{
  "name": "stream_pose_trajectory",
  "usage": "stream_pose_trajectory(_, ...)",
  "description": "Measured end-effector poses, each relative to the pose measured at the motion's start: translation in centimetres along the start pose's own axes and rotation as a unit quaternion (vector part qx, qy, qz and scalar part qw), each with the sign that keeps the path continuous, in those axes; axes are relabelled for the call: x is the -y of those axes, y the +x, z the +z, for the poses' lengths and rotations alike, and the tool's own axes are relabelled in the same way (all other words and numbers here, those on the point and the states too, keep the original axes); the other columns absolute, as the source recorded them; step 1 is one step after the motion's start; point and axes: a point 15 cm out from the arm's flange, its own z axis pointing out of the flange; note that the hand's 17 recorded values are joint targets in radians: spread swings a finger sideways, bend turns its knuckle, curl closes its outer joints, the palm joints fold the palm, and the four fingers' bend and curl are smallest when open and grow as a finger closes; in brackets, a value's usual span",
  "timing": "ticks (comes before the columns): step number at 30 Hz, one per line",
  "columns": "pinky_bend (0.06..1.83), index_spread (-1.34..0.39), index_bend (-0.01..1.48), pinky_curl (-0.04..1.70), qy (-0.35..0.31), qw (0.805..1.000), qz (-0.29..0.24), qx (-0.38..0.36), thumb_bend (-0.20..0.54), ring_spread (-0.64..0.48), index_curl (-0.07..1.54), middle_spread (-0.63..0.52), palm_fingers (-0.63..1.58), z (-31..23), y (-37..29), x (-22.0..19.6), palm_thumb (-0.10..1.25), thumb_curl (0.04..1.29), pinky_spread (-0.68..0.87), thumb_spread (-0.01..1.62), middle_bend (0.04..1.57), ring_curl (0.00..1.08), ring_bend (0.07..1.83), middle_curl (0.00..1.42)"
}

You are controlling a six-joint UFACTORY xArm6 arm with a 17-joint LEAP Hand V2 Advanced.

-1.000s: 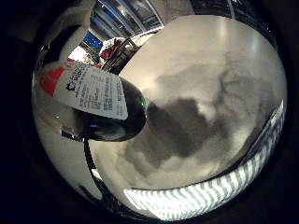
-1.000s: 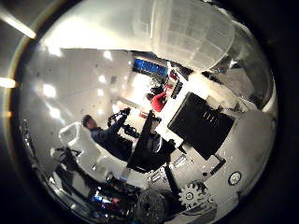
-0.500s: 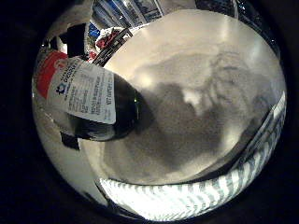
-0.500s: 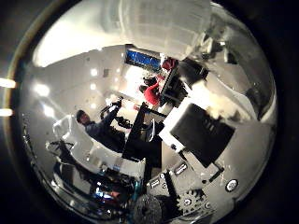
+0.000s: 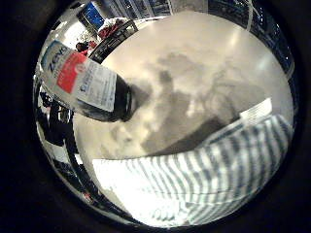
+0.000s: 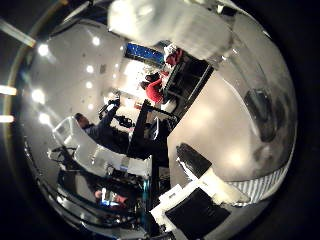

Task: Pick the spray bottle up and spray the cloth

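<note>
The spray bottle (image 5: 92, 85) has a dark body and a white and red label. In the right little finger side palm view it is close to the palm, tilted above the white table (image 5: 209, 68), and its shadow falls on the table beneath it. The striped cloth (image 5: 199, 173) lies flat on the table, beside and below the bottle. In the right thumb side palm view, white and black parts of my hand (image 6: 200, 205) show at the edge, curled in. The bottle stays with the palm as the view shifts.
The white table (image 6: 225, 100) also shows in the right thumb side palm view, with a dark patch (image 6: 262, 112) on it. Beyond its edge are desks, chairs and a lit ceiling.
The camera has swung, so the striped cloth now fills much more of the little finger side view. The bottle keeps its place by the palm. My fingers have shifted in the thumb side view.
</note>
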Motion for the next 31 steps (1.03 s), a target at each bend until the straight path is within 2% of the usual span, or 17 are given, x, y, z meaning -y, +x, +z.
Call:
stream_pose_trajectory(6, 0.33, -0.46, 0.17, 0.42, -0.002, 0.999, 0.017, -0.035, -0.025, 0.01, 0.35, -0.06, 0.07, -4.2, 2.2, -1.1, 0.69, 0.40, 0.35, 1.03, 0.20, 0.21, 0.32, 0.30)
stream_pose_trajectory(13, 0.31, -0.46, 0.18, 0.38, 0.011, 0.997, 0.039, -0.069, -0.024, 0.01, 0.33, -0.06, 0.10, -10.2, 3.7, -3.3, 0.69, 0.39, 0.36, 1.03, 0.18, 0.22, 0.28, 0.30)
stream_pose_trajectory(20, 0.29, -0.46, 0.18, 0.35, 0.023, 0.992, 0.055, -0.110, -0.025, 0.02, 0.33, -0.06, 0.13, -17.0, 2.2, -7.1, 0.69, 0.38, 0.36, 1.03, 0.18, 0.23, 0.25, 0.29)
stream_pose_trajectory(31, 0.25, -0.46, 0.20, 0.33, 0.000, 0.991, 0.062, -0.122, -0.023, 0.04, 0.35, -0.04, 0.17, -18.1, -5.4, -13.6, 0.69, 0.38, 0.38, 1.04, 0.18, 0.23, 0.19, 0.28)
